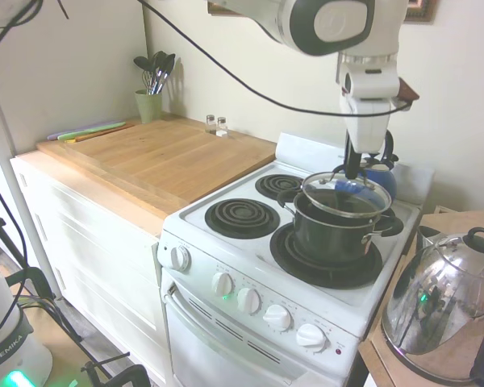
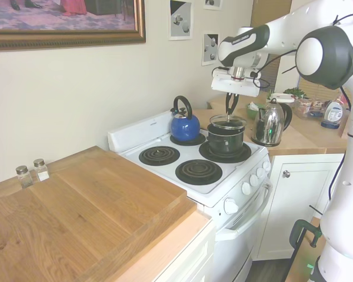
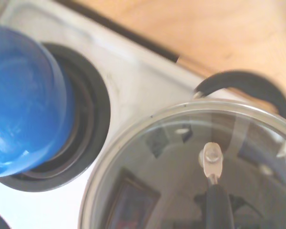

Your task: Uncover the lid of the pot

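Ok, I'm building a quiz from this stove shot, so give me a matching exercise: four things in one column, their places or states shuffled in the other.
Things:
1. lid
2. pot
3. blue kettle
4. steel kettle

Places or states:
A. on the counter beside the stove
B. on a back burner
C. held above the pot by the claw
D. open, on a front burner

Pairs: 1-C, 2-D, 3-B, 4-A
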You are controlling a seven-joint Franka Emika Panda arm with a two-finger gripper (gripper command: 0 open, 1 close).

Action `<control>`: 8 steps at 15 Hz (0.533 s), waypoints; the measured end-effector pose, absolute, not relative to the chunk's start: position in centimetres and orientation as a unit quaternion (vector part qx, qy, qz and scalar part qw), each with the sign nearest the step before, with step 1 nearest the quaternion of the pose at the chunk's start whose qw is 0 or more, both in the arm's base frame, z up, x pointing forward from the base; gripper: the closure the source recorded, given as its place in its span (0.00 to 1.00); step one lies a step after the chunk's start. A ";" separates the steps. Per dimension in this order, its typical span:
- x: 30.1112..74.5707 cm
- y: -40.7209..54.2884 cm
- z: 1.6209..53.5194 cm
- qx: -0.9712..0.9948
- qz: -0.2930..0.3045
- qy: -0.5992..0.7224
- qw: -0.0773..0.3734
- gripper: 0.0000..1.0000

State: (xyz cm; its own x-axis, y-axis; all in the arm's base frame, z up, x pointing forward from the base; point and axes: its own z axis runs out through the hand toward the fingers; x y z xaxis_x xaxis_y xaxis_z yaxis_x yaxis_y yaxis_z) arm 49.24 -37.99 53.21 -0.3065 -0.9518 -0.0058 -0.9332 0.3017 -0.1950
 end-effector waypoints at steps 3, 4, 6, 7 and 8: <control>47.8 -35.4 56.9 -0.604 -0.102 0.789 0.056 1.00; 47.5 -33.3 58.1 -0.614 -0.111 0.780 0.054 1.00; 47.2 -27.6 60.4 -0.642 -0.127 0.754 0.053 1.00; 47.0 -24.4 61.3 -0.658 -0.136 0.739 0.051 1.00; 46.9 -20.5 62.0 -0.673 -0.147 0.723 0.045 1.00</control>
State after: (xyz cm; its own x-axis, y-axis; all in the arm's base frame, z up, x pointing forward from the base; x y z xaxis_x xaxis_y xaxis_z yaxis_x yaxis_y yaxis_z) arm 46.87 -20.45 62.05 -0.0900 -0.9870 0.1330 -0.9605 0.0508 -0.2735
